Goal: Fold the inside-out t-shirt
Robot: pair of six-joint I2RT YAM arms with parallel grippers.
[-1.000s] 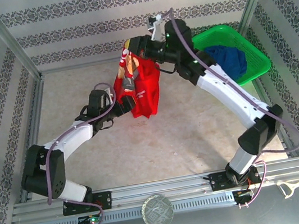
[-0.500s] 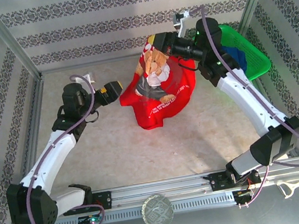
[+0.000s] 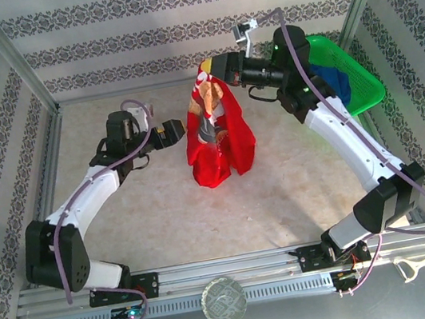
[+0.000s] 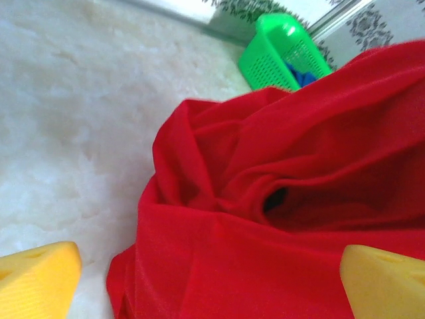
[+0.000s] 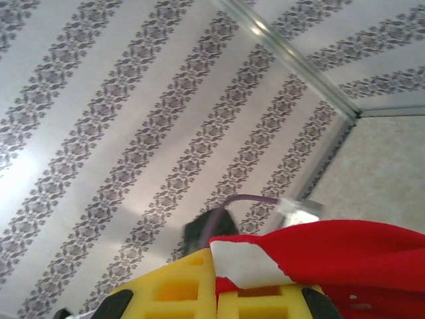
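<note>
The left tool (image 3: 176, 131), yellow-padded on its white arm, stands released with jaws wide apart, just beside the left edge of the soft, wrinkled bright red cloth t-shirt (image 3: 222, 146). The shirt hangs as a bunched column over the middle of the pale bench (image 3: 148, 210), and the right tool (image 3: 213, 69) is clenched on its upper edge near the back wall. Further right, a green perforated plastic basket (image 3: 367, 86) in the bench's far right corner holds a dark blue garment (image 3: 328, 83).

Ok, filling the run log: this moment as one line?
right gripper: shut on red t-shirt, held up | left gripper: open beside it | green basket: blue garment inside
</note>
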